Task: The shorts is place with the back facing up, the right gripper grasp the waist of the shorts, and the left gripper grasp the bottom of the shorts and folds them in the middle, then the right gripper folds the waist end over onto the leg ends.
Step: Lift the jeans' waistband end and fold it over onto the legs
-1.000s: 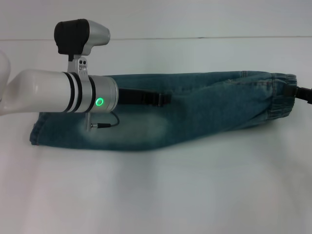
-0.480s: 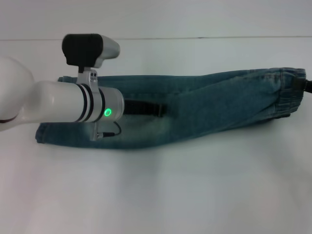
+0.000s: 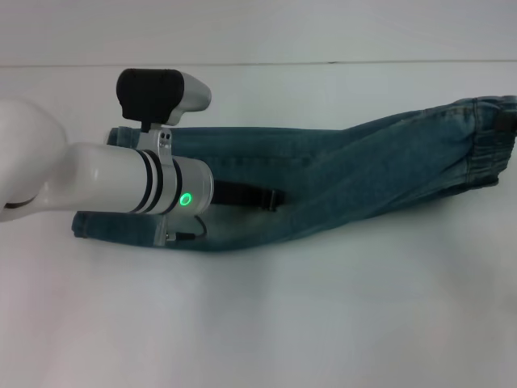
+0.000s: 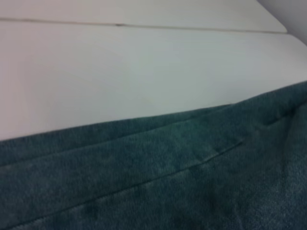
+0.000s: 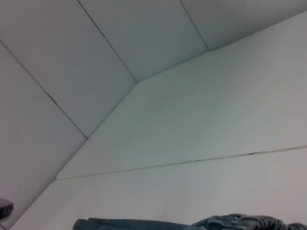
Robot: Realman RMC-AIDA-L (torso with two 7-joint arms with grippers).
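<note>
Lengthwise, shorts (image 3: 339, 174) waist-end rightward.

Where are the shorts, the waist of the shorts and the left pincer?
the shorts (image 3: 339, 174): head view, mid denim panel.
the waist of the shorts (image 3: 494, 133): head view, gathered elastic band at the right edge.
the left pincer (image 3: 266, 196): head view, black fingertips over the denim.

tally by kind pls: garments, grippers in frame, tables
Garments: 1, the shorts, folded lengthwise
Grippers: 2, the left gripper over the shorts' middle, the right gripper at the waist of the shorts
Tables: 1, white table
Total: 4
</note>
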